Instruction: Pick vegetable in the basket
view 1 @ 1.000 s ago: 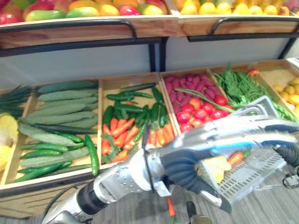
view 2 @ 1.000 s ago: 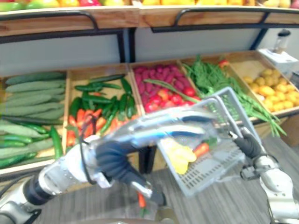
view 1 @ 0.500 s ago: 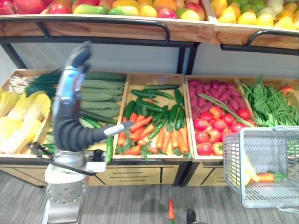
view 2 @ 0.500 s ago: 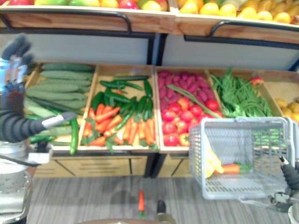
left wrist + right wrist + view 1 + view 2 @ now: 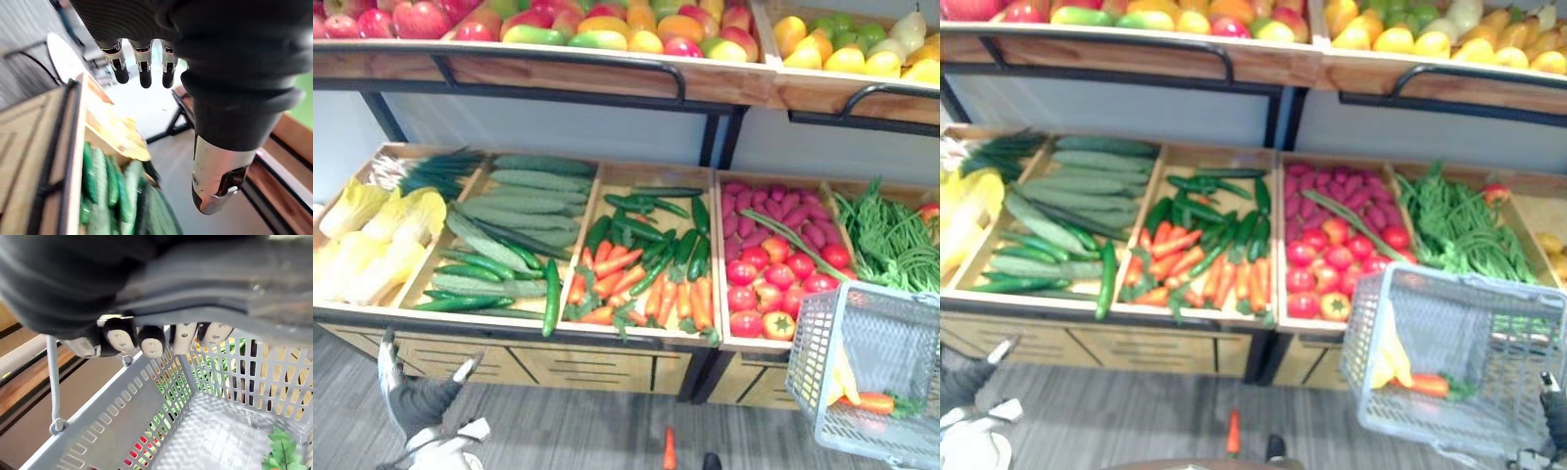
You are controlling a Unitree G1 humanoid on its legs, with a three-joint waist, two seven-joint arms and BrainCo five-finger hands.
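The vegetable stand [image 5: 607, 338] tilts its produce forward, so the cucumbers [image 5: 524, 201] and carrots [image 5: 646, 289] lie in easy reach, ahead of and above the left hand [image 5: 419, 399]. The grey basket [image 5: 1371, 333] hangs under the right hand [image 5: 151, 340], whose fingers curl round its handle. Its open side faces up for loading, and a carrot [image 5: 1427, 384] and a yellow piece [image 5: 1393, 360] already lie inside. The left hand hangs low with loosely straight fingers and holds nothing, probably ready to pick.
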